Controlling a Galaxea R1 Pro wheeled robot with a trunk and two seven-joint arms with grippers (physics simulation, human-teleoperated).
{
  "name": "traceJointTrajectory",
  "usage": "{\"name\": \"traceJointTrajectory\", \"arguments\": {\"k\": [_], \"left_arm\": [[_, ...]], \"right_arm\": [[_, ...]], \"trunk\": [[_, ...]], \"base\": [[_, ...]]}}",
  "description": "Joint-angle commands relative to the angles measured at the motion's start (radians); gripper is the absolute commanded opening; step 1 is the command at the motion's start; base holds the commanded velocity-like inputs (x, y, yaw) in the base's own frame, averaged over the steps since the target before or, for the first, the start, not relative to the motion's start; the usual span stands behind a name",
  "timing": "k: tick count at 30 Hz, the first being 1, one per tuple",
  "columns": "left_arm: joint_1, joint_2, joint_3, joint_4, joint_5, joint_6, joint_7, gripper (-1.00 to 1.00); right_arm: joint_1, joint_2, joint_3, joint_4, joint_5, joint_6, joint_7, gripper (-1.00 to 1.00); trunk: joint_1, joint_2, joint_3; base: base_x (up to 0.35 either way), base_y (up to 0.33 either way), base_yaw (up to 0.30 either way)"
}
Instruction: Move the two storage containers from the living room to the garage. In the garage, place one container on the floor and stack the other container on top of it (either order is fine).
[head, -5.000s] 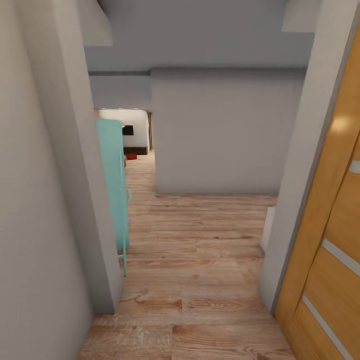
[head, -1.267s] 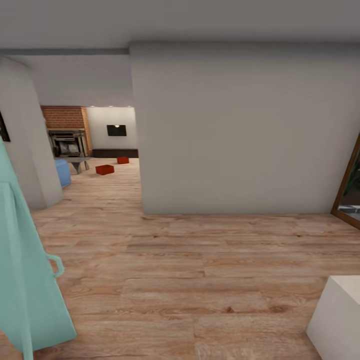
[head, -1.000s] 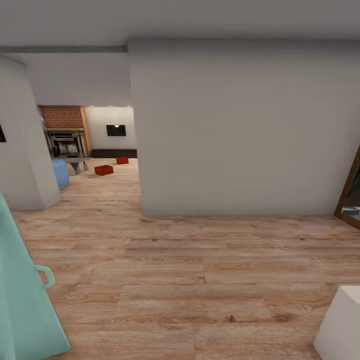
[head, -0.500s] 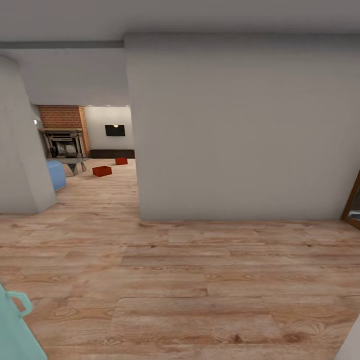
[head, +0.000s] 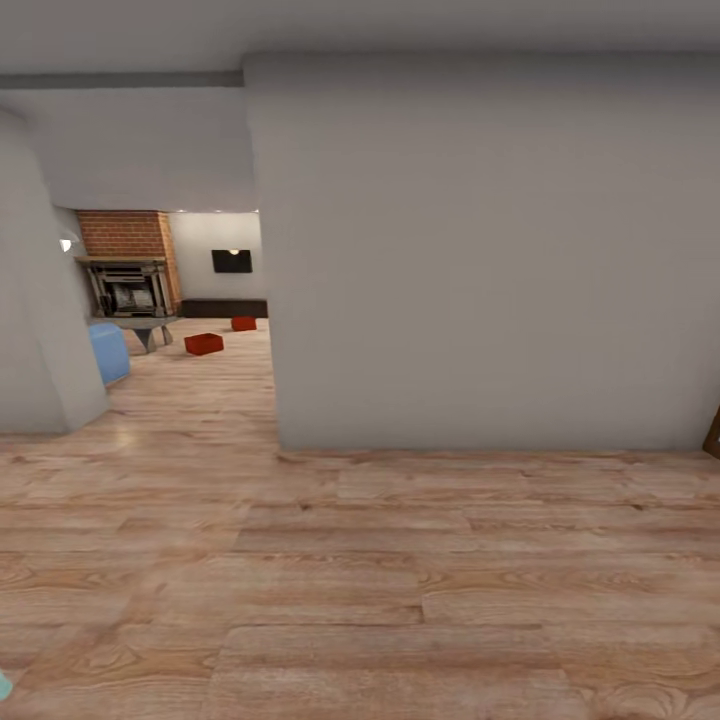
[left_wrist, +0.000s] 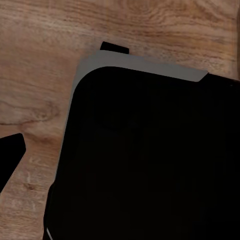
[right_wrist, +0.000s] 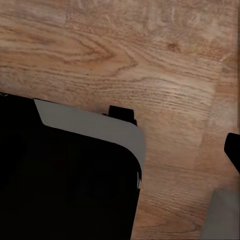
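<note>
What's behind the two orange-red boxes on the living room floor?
Behind the nearer orange-red box and the farther one runs a dark low unit along a white wall, with a black wall TV above. The grey wall hides everything to the right.

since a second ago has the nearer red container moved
No. The nearer container keeps its place relative to the far container and fireplace; the camera moved.

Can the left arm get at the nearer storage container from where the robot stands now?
Probably not. The nearer storage container lies far off on the living room floor, beyond the grey wall corner; the robot must drive closer first.
</note>
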Motion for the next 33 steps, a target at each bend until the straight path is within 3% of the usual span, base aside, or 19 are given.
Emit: {"name": "traceJointTrajectory", "arguments": {"k": [1,13,33], "left_arm": [[0.0,0.0,0.0,0.0,0.004,-0.001,0.0,1.0],[0.0,-0.001,0.0,-0.002,0.004,-0.001,0.001,1.0],[0.0,-0.001,0.0,-0.002,0.003,-0.007,0.001,1.0]], "right_arm": [[-0.001,0.0,0.005,0.003,-0.006,-0.006,0.001,1.0],[-0.001,-0.001,-0.002,0.003,-0.019,-0.009,-0.006,1.0],[-0.001,-0.007,0.016,0.003,-0.007,-0.007,-0.01,1.0]], "trunk": [[0.001,0.0,-0.001],[0.001,0.0,-0.001],[0.001,0.0,-0.001]], "base": [[0.324,0.0,0.182],[0.324,0.0,0.228],[0.324,0.0,0.006]]}}
